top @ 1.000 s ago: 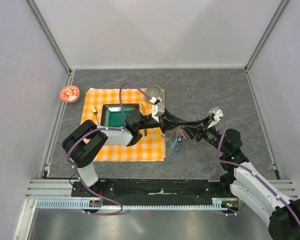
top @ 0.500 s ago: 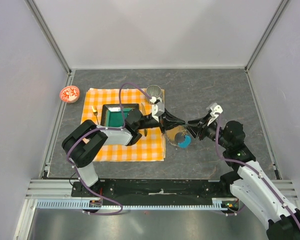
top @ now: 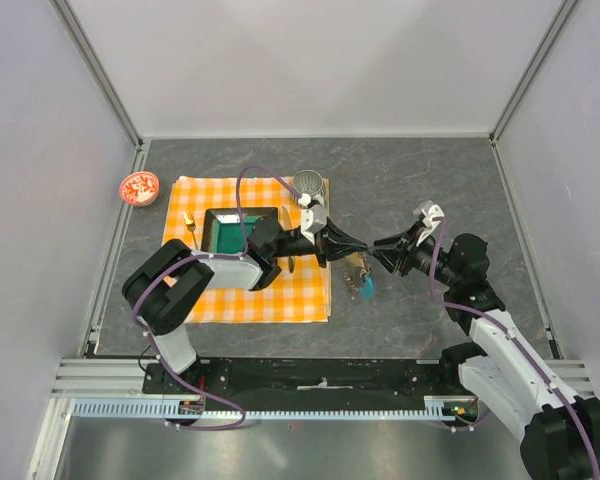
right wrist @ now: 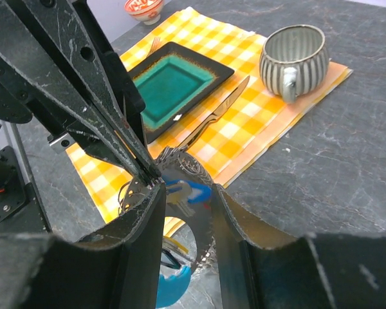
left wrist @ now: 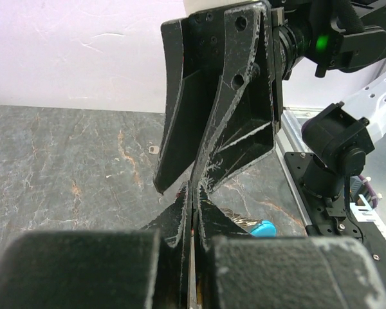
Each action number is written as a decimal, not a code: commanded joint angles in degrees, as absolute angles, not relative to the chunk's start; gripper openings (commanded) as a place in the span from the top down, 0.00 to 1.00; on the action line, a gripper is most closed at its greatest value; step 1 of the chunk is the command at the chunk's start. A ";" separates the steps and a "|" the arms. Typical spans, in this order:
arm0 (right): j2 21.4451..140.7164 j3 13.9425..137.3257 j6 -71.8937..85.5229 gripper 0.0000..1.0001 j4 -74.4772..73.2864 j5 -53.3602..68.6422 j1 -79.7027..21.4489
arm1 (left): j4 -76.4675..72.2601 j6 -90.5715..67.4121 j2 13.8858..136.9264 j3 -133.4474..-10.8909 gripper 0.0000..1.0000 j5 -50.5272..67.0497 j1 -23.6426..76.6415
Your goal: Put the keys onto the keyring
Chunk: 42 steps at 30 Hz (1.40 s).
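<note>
Now back nose to nose after parting a moment ago. Note the left gripper (top: 360, 248), pressed flat together on a thin metal edge, apparently part of the keyring (right wrist: 186, 166), just beyond the right edge of the checked cloth (top: 300, 300). Note the right gripper (top: 380, 246) too, returned from its brief retreat, half-spread, straddling the bunch without any pinch clear enough to call. Below the meeting tips, look for the keys (top: 358, 268) and the cyan crescent tag (top: 366, 288), hanging bunched again over the grey tabletop (top: 430, 180) instead of fanned out as half a second back. Judging by that, probably a fresh try at threading a key, with nothing visibly added yet. Expect trouble from any twist of the ring in so slim a hold.
</note>
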<state>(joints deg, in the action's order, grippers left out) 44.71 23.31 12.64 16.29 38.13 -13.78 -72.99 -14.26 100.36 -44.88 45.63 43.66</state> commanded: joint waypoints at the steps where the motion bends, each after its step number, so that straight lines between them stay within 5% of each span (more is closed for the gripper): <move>1: 46.05 22.50 12.49 0.58 19.60 43.16 -13.54 | -95.27 -13.62 99.84 -47.11 0.98 46.41 43.42; 27: 51.94 16.00 22.50 0.59 47.88 47.11 -13.54 | -95.27 -17.66 100.55 -49.74 0.98 48.69 43.68; 30: 53.61 15.73 23.03 0.63 49.56 47.46 -13.54 | -95.27 -18.02 100.37 -49.83 0.98 49.04 43.86; 37: 55.11 15.64 24.17 0.96 54.32 48.51 -13.54 | -95.27 -18.81 99.76 -49.57 0.98 49.57 43.86; 42: 53.97 17.84 21.37 1.00 48.71 48.96 -13.62 | -95.27 -18.63 100.46 -49.04 0.95 51.05 43.25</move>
